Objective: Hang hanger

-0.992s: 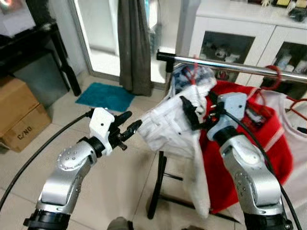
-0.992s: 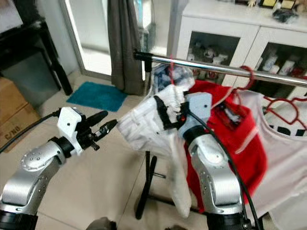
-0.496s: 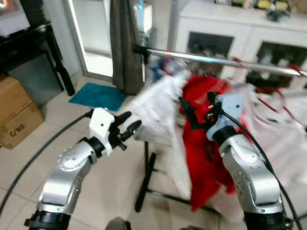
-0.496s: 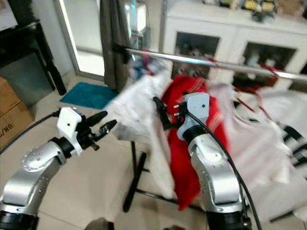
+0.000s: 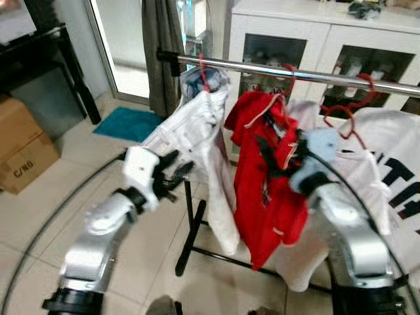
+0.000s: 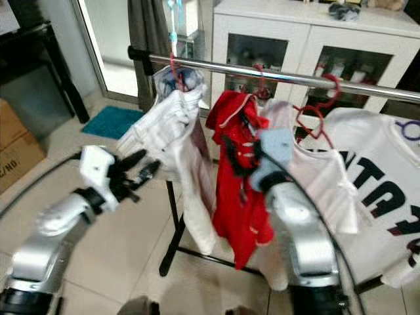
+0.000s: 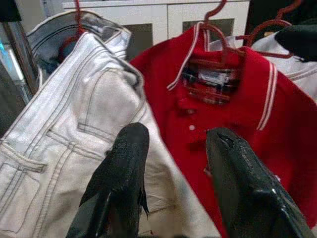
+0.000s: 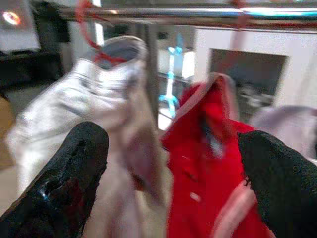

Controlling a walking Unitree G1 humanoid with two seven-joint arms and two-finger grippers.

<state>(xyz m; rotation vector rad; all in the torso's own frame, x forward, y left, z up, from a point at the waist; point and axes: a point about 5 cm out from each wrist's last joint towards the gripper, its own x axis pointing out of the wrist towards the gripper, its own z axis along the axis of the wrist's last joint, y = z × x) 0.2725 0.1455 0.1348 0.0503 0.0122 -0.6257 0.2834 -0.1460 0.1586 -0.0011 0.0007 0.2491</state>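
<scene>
Already hooked: hanger (image 5: 205,65) with white jeans (image 5: 197,141) hangs on rail (image 5: 308,73), at 11 o'clock. Right gripper (image 8: 168,163) wide, empty; left gripper (image 7: 173,163) parted, empty. Withdraw straight back, avoiding red shirt (image 5: 266,177).

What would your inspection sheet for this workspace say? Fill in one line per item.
Surface: tiled floor, teal mat.
Job's things: white jeans on a red hanger hooked over the metal rail.
Clutter: red polo shirt, white printed shirt on the same rail.
Grippers: left gripper and right gripper open, holding nothing.
Cables: black cable trailing from the left arm.
Surroundings: white cabinet, cardboard box, curtain.
</scene>
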